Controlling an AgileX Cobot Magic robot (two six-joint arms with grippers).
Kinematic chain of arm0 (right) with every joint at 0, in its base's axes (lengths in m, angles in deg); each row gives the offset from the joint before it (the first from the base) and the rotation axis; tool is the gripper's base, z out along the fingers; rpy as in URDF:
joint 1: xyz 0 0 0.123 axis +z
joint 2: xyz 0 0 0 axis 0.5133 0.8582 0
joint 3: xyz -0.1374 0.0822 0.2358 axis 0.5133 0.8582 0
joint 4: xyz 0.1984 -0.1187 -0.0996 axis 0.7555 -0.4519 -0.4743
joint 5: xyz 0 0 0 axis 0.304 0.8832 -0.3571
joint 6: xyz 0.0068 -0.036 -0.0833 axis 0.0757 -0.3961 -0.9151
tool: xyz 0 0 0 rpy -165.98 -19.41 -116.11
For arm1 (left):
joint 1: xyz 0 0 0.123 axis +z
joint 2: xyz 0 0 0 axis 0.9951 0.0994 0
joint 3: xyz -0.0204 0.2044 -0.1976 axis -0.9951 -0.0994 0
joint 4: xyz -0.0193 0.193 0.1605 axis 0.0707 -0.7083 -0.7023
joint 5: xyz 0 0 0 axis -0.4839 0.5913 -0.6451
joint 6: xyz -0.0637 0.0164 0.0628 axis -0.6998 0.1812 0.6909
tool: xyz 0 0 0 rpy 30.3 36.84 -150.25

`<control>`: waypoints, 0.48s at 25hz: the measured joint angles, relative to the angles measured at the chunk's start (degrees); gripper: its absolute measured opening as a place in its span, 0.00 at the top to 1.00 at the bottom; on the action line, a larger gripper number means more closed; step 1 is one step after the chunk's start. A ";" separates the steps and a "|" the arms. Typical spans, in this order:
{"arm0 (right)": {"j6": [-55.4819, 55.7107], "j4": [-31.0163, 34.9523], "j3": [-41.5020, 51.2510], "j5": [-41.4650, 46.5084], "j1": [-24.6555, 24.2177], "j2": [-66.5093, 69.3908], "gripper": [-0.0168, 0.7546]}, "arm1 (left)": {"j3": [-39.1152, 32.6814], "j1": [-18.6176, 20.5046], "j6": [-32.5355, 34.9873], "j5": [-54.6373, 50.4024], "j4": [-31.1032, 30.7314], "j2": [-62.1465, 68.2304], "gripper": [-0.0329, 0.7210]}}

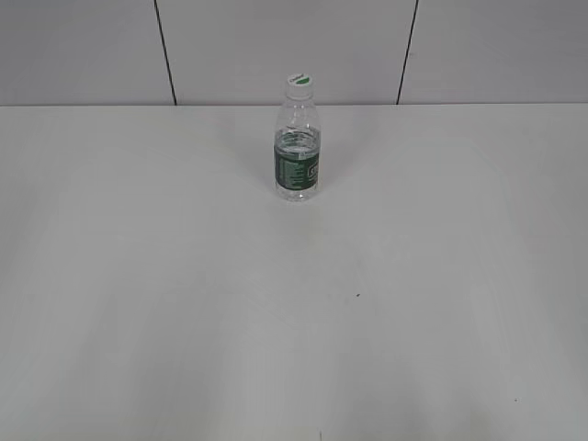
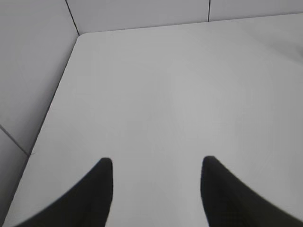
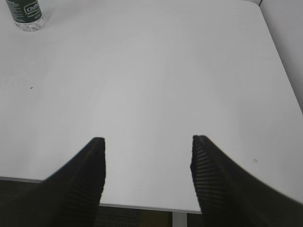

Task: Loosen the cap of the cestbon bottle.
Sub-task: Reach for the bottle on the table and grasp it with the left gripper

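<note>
The cestbon bottle (image 1: pixel 297 147) stands upright at the back middle of the white table, clear with a dark green label. Its white cap (image 1: pixel 299 84) with a green mark sits on top. The bottle's lower part also shows at the top left of the right wrist view (image 3: pixel 26 13); the cap is out of that view. My left gripper (image 2: pixel 156 163) is open and empty over bare table in the table's near left part. My right gripper (image 3: pixel 147 140) is open and empty above the table's near edge, far from the bottle. Neither arm shows in the exterior view.
The white table (image 1: pixel 294 303) stretches wide around the bottle. A grey panelled wall (image 1: pixel 294 46) stands right behind it. The table's front edge (image 3: pixel 142 207) runs under my right gripper, and its left edge (image 2: pixel 52 101) is beside my left gripper.
</note>
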 joint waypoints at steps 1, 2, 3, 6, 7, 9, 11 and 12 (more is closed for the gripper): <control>0.00 0.00 0.00 0.00 0.00 0.00 0.40 | 0.00 0.00 0.00 0.00 0.00 0.00 0.47; 0.00 0.00 0.00 0.00 0.00 0.00 0.40 | 0.00 0.00 0.00 0.00 0.00 0.00 0.47; 0.00 0.00 0.00 0.00 0.00 0.00 0.40 | 0.00 0.00 0.00 0.00 0.00 0.00 0.47; 0.00 0.00 0.00 0.00 0.00 0.00 0.40 | 0.00 0.00 0.00 0.00 0.00 0.00 0.47; 0.00 0.00 0.00 0.00 0.00 0.00 0.40 | 0.00 0.00 0.00 0.00 0.00 0.00 0.47; 0.00 0.00 0.00 0.00 0.00 0.00 0.40 | 0.00 0.00 0.00 0.00 0.00 0.00 0.47; 0.00 0.00 0.00 0.00 0.00 0.00 0.40 | 0.00 0.00 0.00 0.00 0.00 0.00 0.47; 0.00 0.00 0.00 0.00 0.00 0.00 0.40 | 0.00 0.00 0.00 0.00 0.00 0.00 0.47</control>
